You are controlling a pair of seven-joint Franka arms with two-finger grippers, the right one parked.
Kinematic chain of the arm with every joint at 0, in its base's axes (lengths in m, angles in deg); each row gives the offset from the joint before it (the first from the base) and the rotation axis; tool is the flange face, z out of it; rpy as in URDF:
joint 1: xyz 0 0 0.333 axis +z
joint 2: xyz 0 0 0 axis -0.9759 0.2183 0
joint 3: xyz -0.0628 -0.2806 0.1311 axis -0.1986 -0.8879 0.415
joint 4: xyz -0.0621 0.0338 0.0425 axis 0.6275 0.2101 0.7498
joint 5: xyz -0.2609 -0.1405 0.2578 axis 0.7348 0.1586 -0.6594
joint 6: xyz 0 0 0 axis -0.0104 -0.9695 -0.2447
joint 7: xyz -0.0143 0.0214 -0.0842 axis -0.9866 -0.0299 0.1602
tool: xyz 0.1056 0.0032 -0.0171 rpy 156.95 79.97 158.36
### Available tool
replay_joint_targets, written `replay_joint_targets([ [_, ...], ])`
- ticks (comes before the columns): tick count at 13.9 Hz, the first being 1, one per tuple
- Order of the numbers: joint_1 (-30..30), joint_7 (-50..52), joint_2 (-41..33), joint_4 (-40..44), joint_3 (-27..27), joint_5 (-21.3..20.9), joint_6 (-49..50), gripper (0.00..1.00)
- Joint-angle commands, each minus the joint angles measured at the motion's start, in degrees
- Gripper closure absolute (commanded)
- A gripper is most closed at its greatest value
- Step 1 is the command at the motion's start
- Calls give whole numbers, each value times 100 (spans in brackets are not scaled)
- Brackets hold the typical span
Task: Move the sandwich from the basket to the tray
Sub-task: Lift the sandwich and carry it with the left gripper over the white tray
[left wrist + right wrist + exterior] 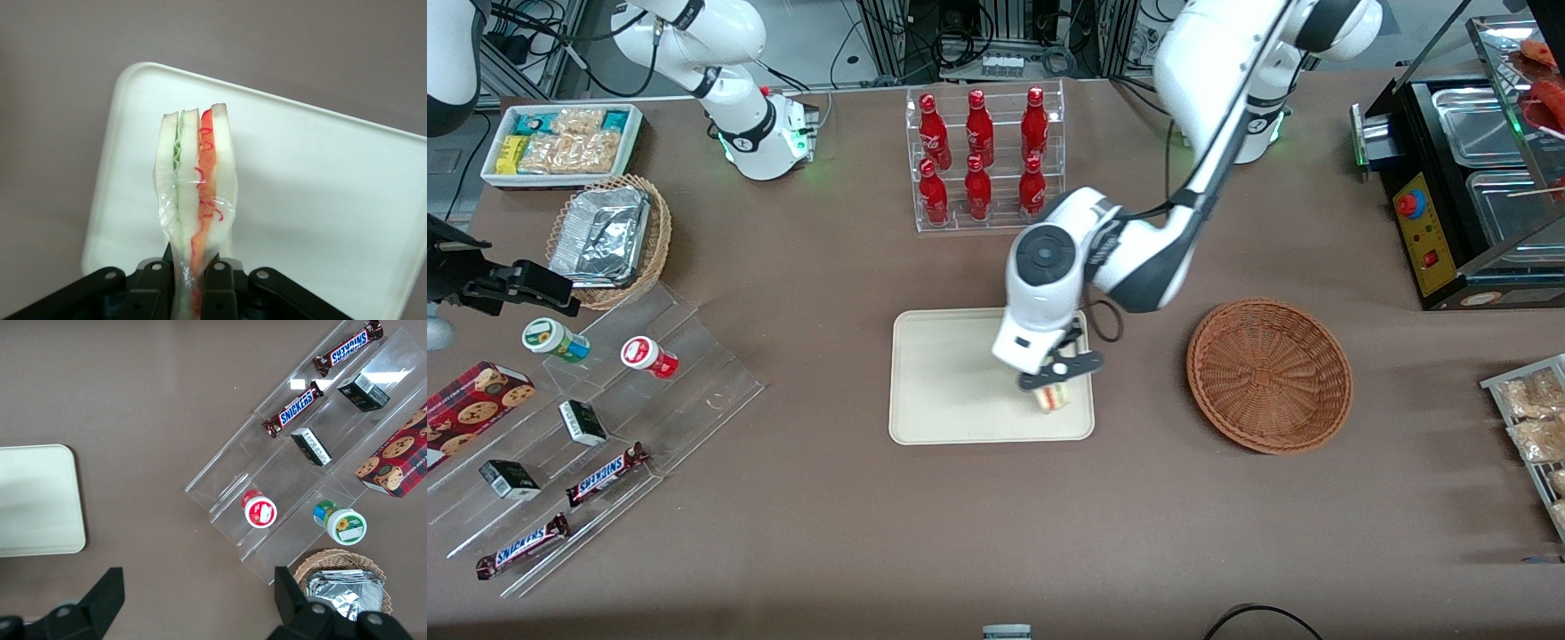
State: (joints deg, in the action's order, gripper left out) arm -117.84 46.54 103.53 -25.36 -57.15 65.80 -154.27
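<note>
The sandwich is clamped at its narrow end between the fingers of the gripper, which holds it over the tray, at the part of the tray nearest the basket. The wrist view shows the wedge pointing away from the gripper, cut edge visible, with green filling in one seam and red-orange in the other, and the clear wrap bunched at the fingertips. Whether the sandwich already touches the tray surface cannot be told. The basket is empty.

Judged step: set-down and release. Lower until the free end of the wedge rests on the tray floor, inside the raised rim. Keep the wedge clear of the rim so it does not tip outward. Part the fingers fully before lifting, since the crumpled wrap could snag on a pad and drag the sandwich. Retract straight upward.

Legible markings: two candy bars on the clear acrylic stand read "SNICKERS". The red bottles in the rack carry white script that cannot be read. Other labels are too small to read.
</note>
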Motion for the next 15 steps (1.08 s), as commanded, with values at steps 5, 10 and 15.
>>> replay_joint_targets([
  [5,-517,-385,606,262,86,-47,-738,100],
  [10,-684,-815,836,236,86,-293,-748,100],
  [15,-693,-728,792,271,104,-329,-730,0],
])
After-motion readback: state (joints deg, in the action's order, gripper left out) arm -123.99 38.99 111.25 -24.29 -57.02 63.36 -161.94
